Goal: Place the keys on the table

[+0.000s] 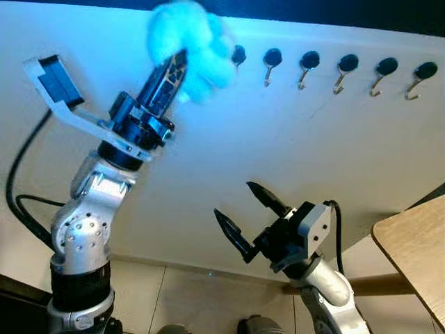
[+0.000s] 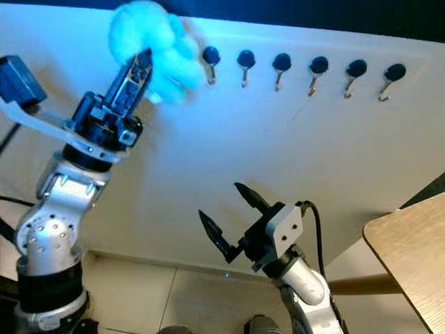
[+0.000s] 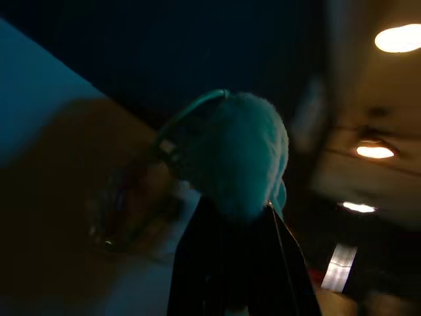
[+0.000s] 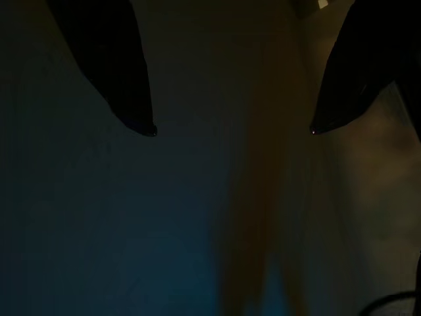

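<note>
A fluffy light-blue pom-pom keychain [image 1: 191,49] is up against the white wall at the left end of a row of black hooks [image 1: 309,62]. My left gripper [image 1: 174,66] is raised to it and shut on the pom-pom, whose fur bulges above the black fingers [image 3: 243,263] in the left wrist view. A thin ring [image 3: 191,115] curves off the pom-pom; the keys themselves are hidden. My right gripper [image 1: 235,202] hangs low and open, pointing at the bare wall, fingertips [image 4: 141,125] wide apart. A corner of the wooden table [image 1: 417,243] shows at the far right.
Several bare hooks [image 2: 318,69] run rightward along the wall. Tiled floor [image 1: 188,299] lies below, with a wooden bar [image 1: 375,284] under the table edge. A black cable [image 1: 21,181] loops off my left arm.
</note>
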Robot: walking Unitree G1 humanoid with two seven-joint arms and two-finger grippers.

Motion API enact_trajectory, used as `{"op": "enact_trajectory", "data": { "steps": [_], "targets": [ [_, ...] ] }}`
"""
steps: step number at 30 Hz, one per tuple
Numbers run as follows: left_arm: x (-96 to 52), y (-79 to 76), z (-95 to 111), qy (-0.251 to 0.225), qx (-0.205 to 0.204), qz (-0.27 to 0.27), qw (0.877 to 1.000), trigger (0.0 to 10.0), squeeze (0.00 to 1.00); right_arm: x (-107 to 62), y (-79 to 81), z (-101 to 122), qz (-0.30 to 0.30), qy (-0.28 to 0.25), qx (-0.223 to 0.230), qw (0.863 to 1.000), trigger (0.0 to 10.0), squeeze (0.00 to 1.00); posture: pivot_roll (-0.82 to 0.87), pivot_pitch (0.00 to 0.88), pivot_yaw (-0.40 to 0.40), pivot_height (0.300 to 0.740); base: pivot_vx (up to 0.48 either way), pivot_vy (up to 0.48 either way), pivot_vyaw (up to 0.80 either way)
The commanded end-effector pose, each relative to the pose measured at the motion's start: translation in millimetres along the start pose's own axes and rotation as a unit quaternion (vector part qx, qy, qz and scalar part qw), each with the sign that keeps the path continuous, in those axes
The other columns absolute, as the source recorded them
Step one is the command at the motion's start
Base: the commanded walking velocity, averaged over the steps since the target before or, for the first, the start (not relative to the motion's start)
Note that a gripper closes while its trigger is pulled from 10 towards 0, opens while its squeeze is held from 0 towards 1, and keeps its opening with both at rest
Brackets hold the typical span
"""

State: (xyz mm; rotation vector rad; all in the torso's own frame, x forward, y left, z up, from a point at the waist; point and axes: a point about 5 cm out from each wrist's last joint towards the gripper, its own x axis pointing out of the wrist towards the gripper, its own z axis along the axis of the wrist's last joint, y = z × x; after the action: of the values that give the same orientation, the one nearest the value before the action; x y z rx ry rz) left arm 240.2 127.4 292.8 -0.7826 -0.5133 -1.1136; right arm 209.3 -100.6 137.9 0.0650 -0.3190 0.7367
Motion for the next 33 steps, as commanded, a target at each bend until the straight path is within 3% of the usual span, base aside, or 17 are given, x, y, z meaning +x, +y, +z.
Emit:
{"op": "enact_trajectory", "data": {
  "steps": [1,6,7,8,11,13,14,16,17,20,21,26,27,28,30,32,33],
  "targets": [
    [-4.5,-8.1,2,0.010,-0.028,-0.035,0.999,0.0,0.00,-1.8,1.1,-2,0.000,0.007,0.004,1.000,10.0,0.00,0.03,0.105,-0.008,0.740,0.000,0.000,0.00],
    [-12.1,-11.7,5,0.008,-0.079,-0.061,0.995,0.0,0.00,-1.5,1.2,-3,0.000,0.008,0.004,1.000,10.0,0.00,0.03,0.103,-0.008,0.740,0.000,0.000,0.00],
    [-18.1,-14.0,6,0.013,-0.119,-0.080,0.990,0.0,0.00,-1.5,1.2,-3,0.001,0.008,0.004,1.000,10.0,0.00,0.03,0.100,-0.008,0.740,0.000,0.000,0.00],
    [-21.2,-15.0,7,0.019,-0.134,-0.087,0.987,0.0,0.00,-1.5,1.2,-3,0.001,0.008,0.004,1.000,10.0,0.00,0.03,0.100,-0.008,0.740,0.000,0.000,0.00],
    [-33.0,-15.9,0,0.078,-0.145,-0.094,0.982,0.0,0.00,-1.9,1.0,-4,0.001,0.009,0.003,1.000,10.0,0.00,0.03,0.100,-0.008,0.740,0.000,0.000,0.00],
    [-54.2,-7.7,-25,0.195,-0.092,-0.061,0.975,0.0,0.00,-3.4,0.2,-9,-0.003,0.020,0.007,1.000,10.0,0.00,0.03,0.092,-0.005,0.740,0.000,0.000,0.00],
    [-54.2,-7.7,-25,0.195,-0.092,-0.061,0.975,0.0,0.00,-3.4,0.2,-9,-0.003,0.020,0.007,1.000,10.0,0.00,0.03,0.092,-0.005,0.740,0.000,0.000,0.00],
    [-74.1,6.4,-41,0.259,-0.051,-0.014,0.964,0.0,0.00,-5.9,-2.0,-17,-0.012,0.036,0.013,0.999,10.0,0.00,0.04,0.086,-0.005,0.740,0.000,0.000,0.00],
    [-74.1,6.4,-41,0.259,-0.051,-0.014,0.964,0.0,0.00,-5.9,-2.0,-17,-0.012,0.036,0.013,0.999,10.0,0.00,0.04,0.086,-0.005,0.740,0.000,0.000,0.00],
    [-103.4,35.0,-53,0.294,0.019,0.074,0.953,0.0,0.00,-15.4,-8.2,-35,-0.046,0.065,0.033,0.996,10.0,0.00,0.04,0.077,-0.004,0.740,0.000,0.000,0.00],
    [-103.4,35.0,-53,0.294,0.019,0.074,0.953,0.0,0.00,-15.4,-8.2,-35,-0.046,0.065,0.033,0.996,10.0,0.00,0.04,0.077,-0.004,0.740,0.000,0.000,0.00],
    [-163.1,67.2,-70,0.346,0.089,0.204,0.911,0.0,0.00,-59.2,-16.4,-78,-0.130,0.154,0.078,0.976,10.0,0.00,0.04,0.073,-0.002,0.740,0.000,0.000,0.00],
    [-163.1,67.2,-70,0.346,0.089,0.204,0.911,0.0,0.00,-59.2,-16.4,-78,-0.130,0.154,0.078,0.976,10.0,0.00,0.04,0.073,-0.002,0.740,0.000,0.000,0.00],
    [-174.5,69.2,-75,0.363,0.088,0.221,0.901,0.0,0.00,-67.6,-19.5,-84,-0.153,0.168,0.086,0.970,10.0,0.00,0.04,0.071,-0.001,0.740,0.000,0.000,0.00],
    [-205.7,76.0,-87,0.403,0.095,0.282,0.865,0.0,0.00,-86.8,-28.7,-98,-0.212,0.198,0.098,0.952,10.0,0.00,0.03,0.070,0.004,0.740,0.000,0.000,0.00],
    [-250.0,82.1,-104,0.456,0.106,0.376,0.800,0.0,0.00,-111.9,-38.5,-116,-0.291,0.239,0.121,0.919,10.0,0.00,0.03,0.068,0.009,0.740,0.000,0.000,0.00],
    [-250.0,82.1,-104,0.456,0.106,0.376,0.800,0.0,0.00,-111.9,-38.5,-116,-0.291,0.239,0.121,0.919,10.0,0.00,0.03,0.068,0.009,0.740,0.000,0.000,0.00]
  ]
}}
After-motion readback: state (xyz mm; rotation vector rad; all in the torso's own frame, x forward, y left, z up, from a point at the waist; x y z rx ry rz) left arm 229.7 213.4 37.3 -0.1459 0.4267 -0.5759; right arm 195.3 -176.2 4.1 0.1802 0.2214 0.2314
